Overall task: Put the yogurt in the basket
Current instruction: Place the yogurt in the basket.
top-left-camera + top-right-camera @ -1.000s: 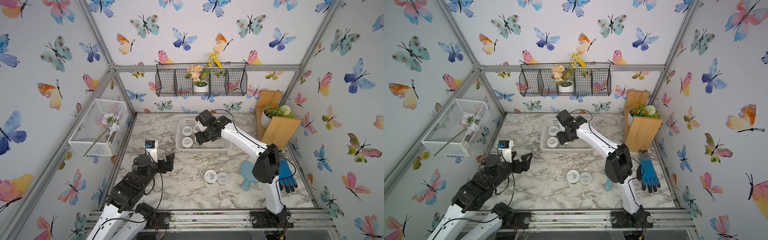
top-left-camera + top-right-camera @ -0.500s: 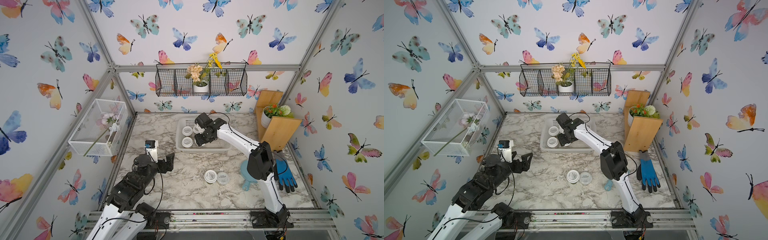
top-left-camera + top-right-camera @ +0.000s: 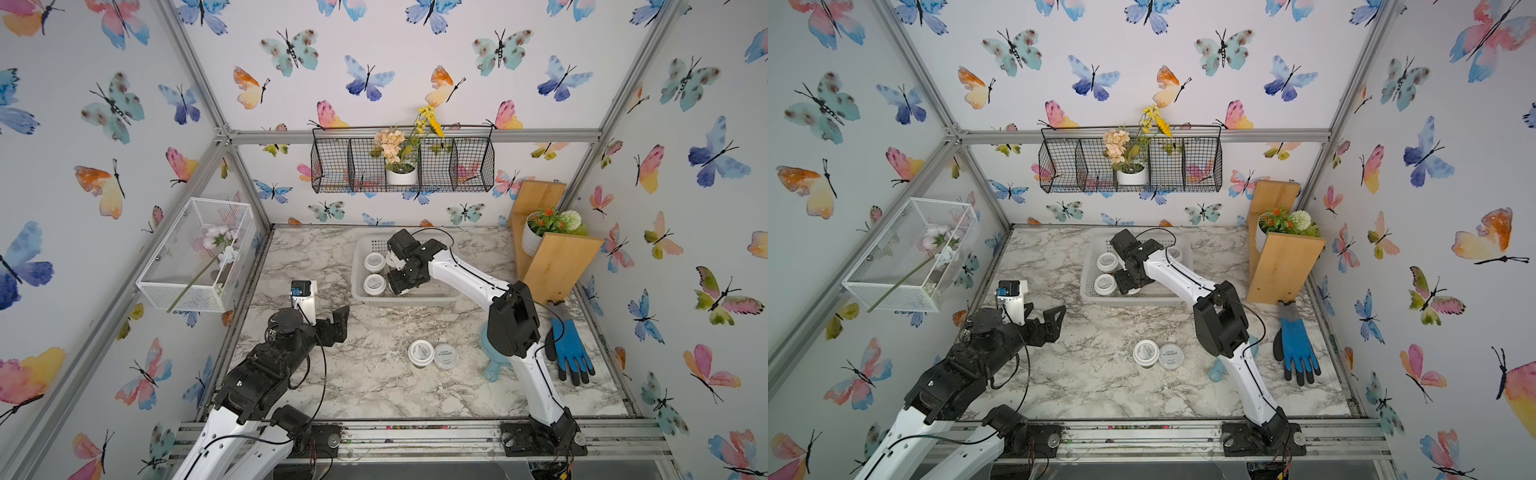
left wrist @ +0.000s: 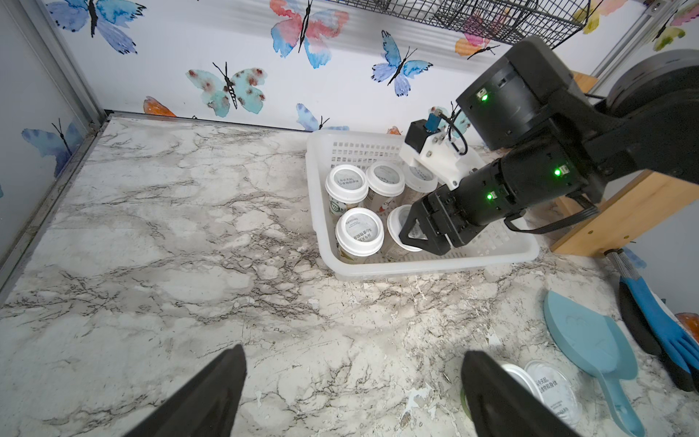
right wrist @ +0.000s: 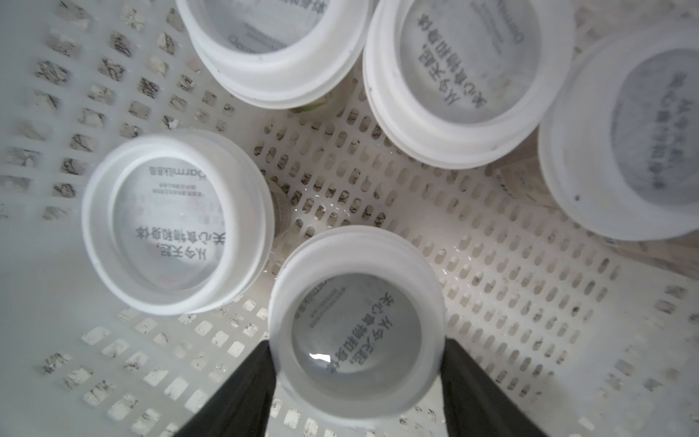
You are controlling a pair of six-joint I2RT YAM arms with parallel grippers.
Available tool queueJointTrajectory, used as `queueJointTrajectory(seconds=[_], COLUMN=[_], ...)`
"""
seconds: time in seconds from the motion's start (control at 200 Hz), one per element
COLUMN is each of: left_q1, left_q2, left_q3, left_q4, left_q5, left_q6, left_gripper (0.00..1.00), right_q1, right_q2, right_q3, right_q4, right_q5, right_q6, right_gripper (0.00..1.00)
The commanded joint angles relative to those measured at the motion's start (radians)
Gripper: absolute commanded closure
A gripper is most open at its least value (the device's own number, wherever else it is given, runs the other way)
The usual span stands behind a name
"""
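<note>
Right gripper (image 5: 355, 345) sits low inside the basket (image 4: 416, 266), black fingers (image 5: 242, 397) snug against both sides of one round yogurt jar (image 5: 355, 302) with a white-rimmed lid and grey printed disc. The basket is white plastic, rectangular, with perforated walls and floor. Five jars countable inside, gripped one included, all upright. Two more jars (image 3: 421, 352) stand side by side on the veined marble table (image 3: 374, 395), one lid flatter and paler. Left gripper (image 4: 351, 352) is spread wide, holding nothing, above the marble.
</note>
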Motion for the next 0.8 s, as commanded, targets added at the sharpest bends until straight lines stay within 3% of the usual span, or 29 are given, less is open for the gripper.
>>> queueJointTrajectory(seconds=[0.0,0.33,0.476,0.796], left_q1=[-0.001,0.0,0.0,-0.001], left_q2=[0.002,0.005,0.006,0.008], left_q3=[-0.012,-0.012,-0.013,-0.012], left_q4=[0.01,0.01,0.011,0.009], left_q5=[-0.028,-0.03,-0.03,-0.031], left_q6=[0.002,0.002,0.003,0.002], left_gripper=[0.05,0.05,0.06,0.06], right_q1=[-0.004,-0.004,-0.004,-0.004], right_q2=[0.027,0.008,-0.047,-0.217], right_q3=[0.033,0.035,-0.001,-0.132], right_q4=[0.004,0.01,0.047,0.11], right_q5=[0.028,0.026,0.01,-0.058], right_q6=[-0.001,0.011,0.019,0.049], right_gripper=[0.3,0.19,0.11,0.06])
